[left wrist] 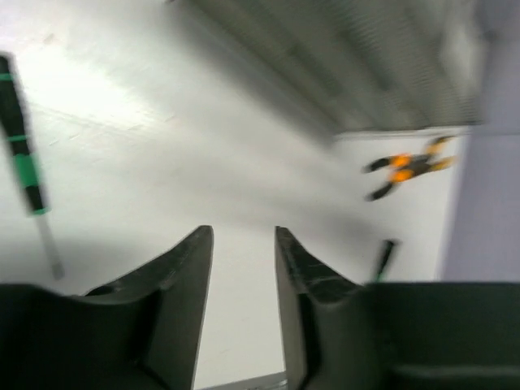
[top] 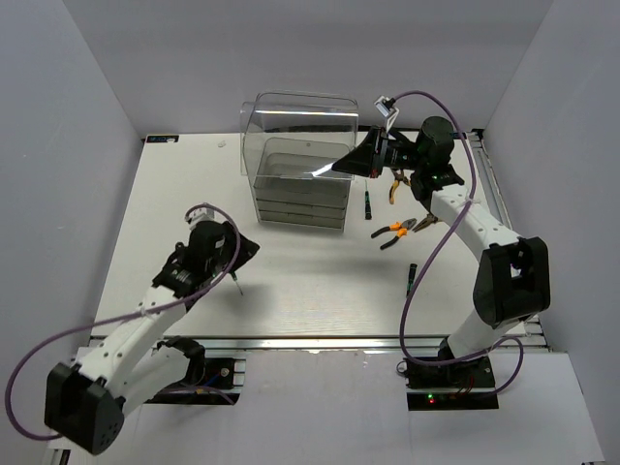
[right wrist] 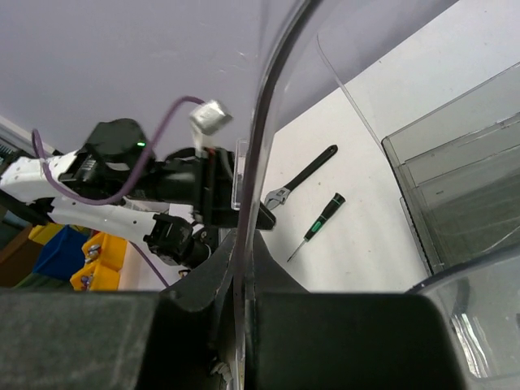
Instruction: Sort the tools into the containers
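My right gripper [top: 356,163] is shut on the side wall of a clear plastic drawer [top: 300,121] and holds it tilted above the transparent cabinet [top: 298,199]. In the right wrist view the jaws [right wrist: 244,268] pinch that clear wall [right wrist: 272,97]; a silver-headed wrench [right wrist: 301,179] and a black screwdriver [right wrist: 321,219] lie beyond. Orange-and-black pliers [top: 395,231] lie right of the cabinet, and more orange handles [top: 395,184] show under the right arm. My left gripper [top: 237,263] is open and empty [left wrist: 244,244] above the table, with a green-banded screwdriver [left wrist: 24,162] to its left.
A black screwdriver [top: 368,203] lies beside the cabinet, another [top: 411,278] nearer the right arm's base. The left wrist view shows the pliers [left wrist: 410,166] and a screwdriver [left wrist: 383,258] far right. Yellow and blue bins [right wrist: 89,252] sit off the table.
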Action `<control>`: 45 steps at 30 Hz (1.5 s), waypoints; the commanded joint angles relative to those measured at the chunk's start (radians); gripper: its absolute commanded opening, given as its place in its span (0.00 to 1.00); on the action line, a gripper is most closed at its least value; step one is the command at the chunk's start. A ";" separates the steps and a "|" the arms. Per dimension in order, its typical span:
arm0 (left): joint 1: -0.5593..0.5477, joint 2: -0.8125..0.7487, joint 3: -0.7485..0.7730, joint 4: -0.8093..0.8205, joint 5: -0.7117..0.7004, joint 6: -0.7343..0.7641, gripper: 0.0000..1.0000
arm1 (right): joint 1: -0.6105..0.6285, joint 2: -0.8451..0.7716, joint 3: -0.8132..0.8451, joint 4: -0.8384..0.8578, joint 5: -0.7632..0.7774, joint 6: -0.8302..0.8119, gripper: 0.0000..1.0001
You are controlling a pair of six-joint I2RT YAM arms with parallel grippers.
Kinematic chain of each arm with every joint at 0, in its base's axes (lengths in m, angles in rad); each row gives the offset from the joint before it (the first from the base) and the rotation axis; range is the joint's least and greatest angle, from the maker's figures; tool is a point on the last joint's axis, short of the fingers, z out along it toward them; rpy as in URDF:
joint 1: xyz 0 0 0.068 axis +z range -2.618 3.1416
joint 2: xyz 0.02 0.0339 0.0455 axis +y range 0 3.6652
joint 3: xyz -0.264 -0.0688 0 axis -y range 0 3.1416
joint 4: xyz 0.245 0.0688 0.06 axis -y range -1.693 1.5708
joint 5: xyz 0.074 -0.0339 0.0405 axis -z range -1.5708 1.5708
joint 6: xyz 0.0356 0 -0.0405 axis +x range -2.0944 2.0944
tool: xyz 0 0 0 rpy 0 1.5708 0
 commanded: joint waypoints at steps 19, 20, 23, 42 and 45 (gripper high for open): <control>0.260 0.666 0.233 -0.169 0.069 0.176 0.59 | -0.035 -0.024 0.071 0.197 0.039 -0.062 0.00; 0.260 0.678 0.239 -0.169 0.060 0.176 0.59 | -0.035 -0.024 0.068 0.197 0.039 -0.064 0.00; 0.266 0.727 0.258 -0.184 0.017 0.182 0.55 | -0.035 -0.026 0.065 0.197 0.037 -0.064 0.00; 0.277 0.806 0.229 -0.212 0.018 0.166 0.21 | -0.041 -0.040 0.047 0.206 0.036 -0.064 0.00; 0.277 0.775 0.218 -0.195 0.066 0.156 0.00 | -0.043 -0.044 0.041 0.209 0.036 -0.062 0.00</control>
